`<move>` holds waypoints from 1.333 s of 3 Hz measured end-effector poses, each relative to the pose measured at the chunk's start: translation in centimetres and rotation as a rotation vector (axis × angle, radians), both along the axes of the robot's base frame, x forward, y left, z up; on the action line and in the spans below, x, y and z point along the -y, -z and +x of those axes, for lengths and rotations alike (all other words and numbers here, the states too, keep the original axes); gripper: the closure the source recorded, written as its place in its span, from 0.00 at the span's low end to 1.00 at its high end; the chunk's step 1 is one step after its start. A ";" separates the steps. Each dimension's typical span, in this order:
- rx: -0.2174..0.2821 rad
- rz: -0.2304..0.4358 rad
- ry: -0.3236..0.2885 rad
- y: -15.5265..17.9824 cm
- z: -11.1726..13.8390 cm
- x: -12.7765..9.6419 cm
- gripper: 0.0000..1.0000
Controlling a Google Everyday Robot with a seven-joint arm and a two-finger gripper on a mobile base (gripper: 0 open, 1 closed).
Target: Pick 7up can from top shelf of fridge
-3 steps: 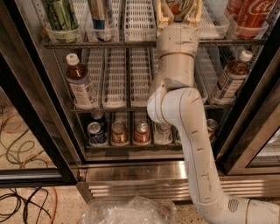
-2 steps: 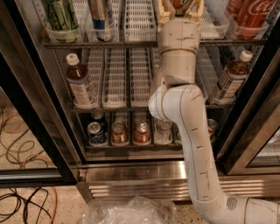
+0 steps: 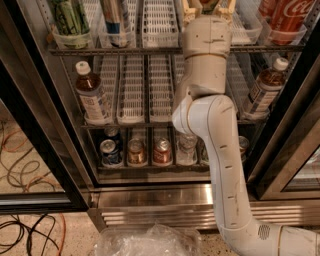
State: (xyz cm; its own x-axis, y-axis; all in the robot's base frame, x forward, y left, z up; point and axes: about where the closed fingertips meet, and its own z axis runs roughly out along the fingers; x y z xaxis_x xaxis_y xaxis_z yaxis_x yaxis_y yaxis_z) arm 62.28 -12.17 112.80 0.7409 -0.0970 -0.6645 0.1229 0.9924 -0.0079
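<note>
Since the earlier frame the white arm (image 3: 210, 125) has climbed slightly, so its wrist sits nearer the top edge; the can between its fingers has moved up with it, and nothing else on the racks has shifted. At lower left, orange and black cables (image 3: 22, 232) trail over a speckled floor (image 3: 75, 235) beside the black door frame of the fridge (image 3: 150, 197), whose stainless base with vent slats runs along the bottom. At upper left a dark green can (image 3: 70, 17) stands on the top shelf (image 3: 125, 50), with a blue-and-white can (image 3: 117, 20) just right of it. Below them a brown bottle (image 3: 92, 97) with a white cap stands beside bare white lane trays (image 3: 132, 85), and small cans (image 3: 136, 151) line the lowest rack. At bottom centre lies crumpled clear plastic (image 3: 145, 242). Right of centre the arm rises from the lower right corner, and the gripper (image 3: 207, 6) is at the top shelf, cropped by the top edge; it has a can between its fingers. The 7up can cannot be picked out with certainty there. Further right stand another brown bottle (image 3: 265, 90) and, at upper right, a red Coca-Cola can (image 3: 292, 17).
</note>
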 end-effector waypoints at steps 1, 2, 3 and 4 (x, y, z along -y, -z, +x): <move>0.016 -0.011 -0.013 0.0 0.0 -0.2 1.00; 0.041 -0.019 -0.019 -0.4 -0.1 -0.3 1.00; 0.112 -0.025 -0.028 -1.3 -1.2 -0.5 1.00; 0.112 -0.025 -0.028 -1.3 -1.2 -0.5 1.00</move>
State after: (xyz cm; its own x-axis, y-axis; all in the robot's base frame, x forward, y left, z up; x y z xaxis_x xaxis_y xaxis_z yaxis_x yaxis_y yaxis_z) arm 61.05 -11.63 114.13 0.8132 -0.0902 -0.5750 0.0962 0.9952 -0.0200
